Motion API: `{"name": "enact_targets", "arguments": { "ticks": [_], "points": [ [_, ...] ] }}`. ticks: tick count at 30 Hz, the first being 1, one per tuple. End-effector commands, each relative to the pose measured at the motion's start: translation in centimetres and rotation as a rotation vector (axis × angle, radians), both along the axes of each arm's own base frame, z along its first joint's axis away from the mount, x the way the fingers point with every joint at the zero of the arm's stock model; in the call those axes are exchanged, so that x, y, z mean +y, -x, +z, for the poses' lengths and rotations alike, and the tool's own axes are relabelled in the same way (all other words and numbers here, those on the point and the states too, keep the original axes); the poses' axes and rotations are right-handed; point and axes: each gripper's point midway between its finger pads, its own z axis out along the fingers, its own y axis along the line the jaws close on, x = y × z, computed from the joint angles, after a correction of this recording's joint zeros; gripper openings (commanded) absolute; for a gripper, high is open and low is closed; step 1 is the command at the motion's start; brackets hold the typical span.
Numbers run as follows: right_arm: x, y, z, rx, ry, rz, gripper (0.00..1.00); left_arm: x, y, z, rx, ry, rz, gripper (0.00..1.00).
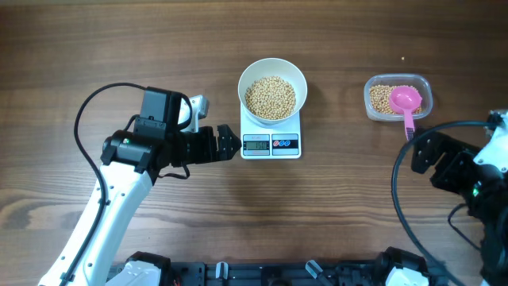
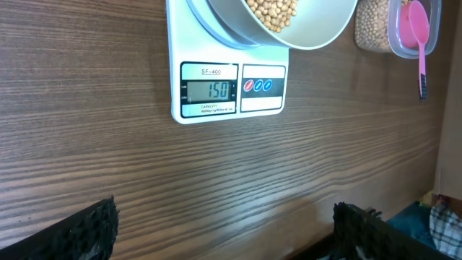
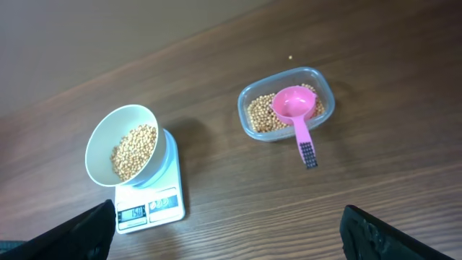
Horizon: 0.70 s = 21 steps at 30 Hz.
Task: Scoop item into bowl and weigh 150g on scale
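Observation:
A white bowl (image 1: 272,89) of soybeans sits on the white scale (image 1: 271,144). In the left wrist view the scale (image 2: 228,90) reads 150. A clear tub (image 1: 398,97) at the right holds more beans, and the pink scoop (image 1: 406,102) rests in it with its handle over the near rim. My left gripper (image 1: 230,144) is open, just left of the scale, with nothing between its fingers. My right gripper (image 1: 423,155) is open and empty, below and to the right of the tub. The right wrist view shows the bowl (image 3: 131,145), the tub (image 3: 286,105) and the scoop (image 3: 295,113).
One loose bean (image 3: 291,58) lies on the wood beyond the tub. Black cables (image 1: 401,206) loop beside each arm, and the arm bases line the table's front edge.

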Motion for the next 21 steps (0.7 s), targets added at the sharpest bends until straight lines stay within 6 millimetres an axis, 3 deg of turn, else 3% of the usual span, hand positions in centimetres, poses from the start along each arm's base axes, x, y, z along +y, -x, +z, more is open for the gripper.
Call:
{"name": "enact_targets", "arguments": {
  "ticks": [1, 21],
  "points": [
    [-0.25, 0.64, 0.31, -0.005, -0.032, -0.060, 1.00, 0.22, -0.22, -0.17, -0.010, -0.014, -0.008, 1.00],
    [-0.41, 0.37, 0.13, -0.002, 0.006, -0.035, 1.00, 0.23, -0.22, -0.17, -0.010, -0.015, -0.007, 1.00]
  ]
}}
